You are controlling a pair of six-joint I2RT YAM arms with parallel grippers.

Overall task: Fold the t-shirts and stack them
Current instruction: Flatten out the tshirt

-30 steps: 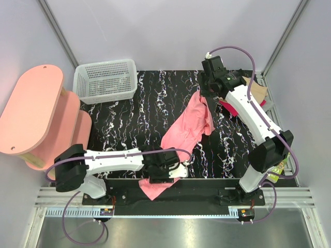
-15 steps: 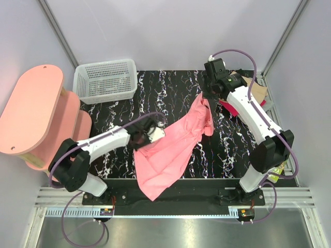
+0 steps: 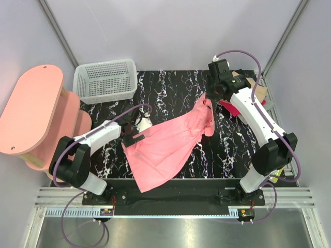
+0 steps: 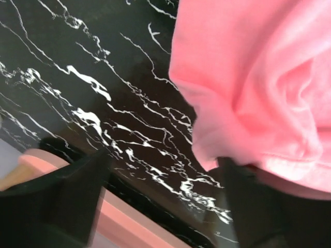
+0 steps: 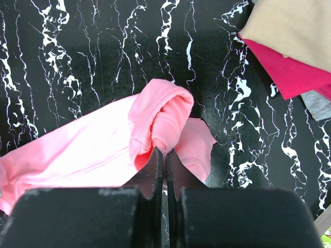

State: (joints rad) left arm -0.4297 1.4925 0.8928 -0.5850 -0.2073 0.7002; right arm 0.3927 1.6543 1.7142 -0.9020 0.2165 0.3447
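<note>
Pink shirt [image 3: 165, 147] sprawls mid-frame, bottom corner over the table's [image 3: 170, 88] near edge. Left gripper [image 3: 136, 126] is spread wide at its left edge, though its fingers are only dark blurs up close. Right gripper [image 5: 165, 153] pinches the shirt's bunched upper-right end. Folded shirts [image 5: 289, 31] sit upper right, cut off.

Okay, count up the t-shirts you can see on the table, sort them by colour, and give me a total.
bright pink t-shirt: 1
tan t-shirt: 1
red t-shirt: 1
grey t-shirt: 1
Total: 4 in view; the folded stack may hide more.
</note>
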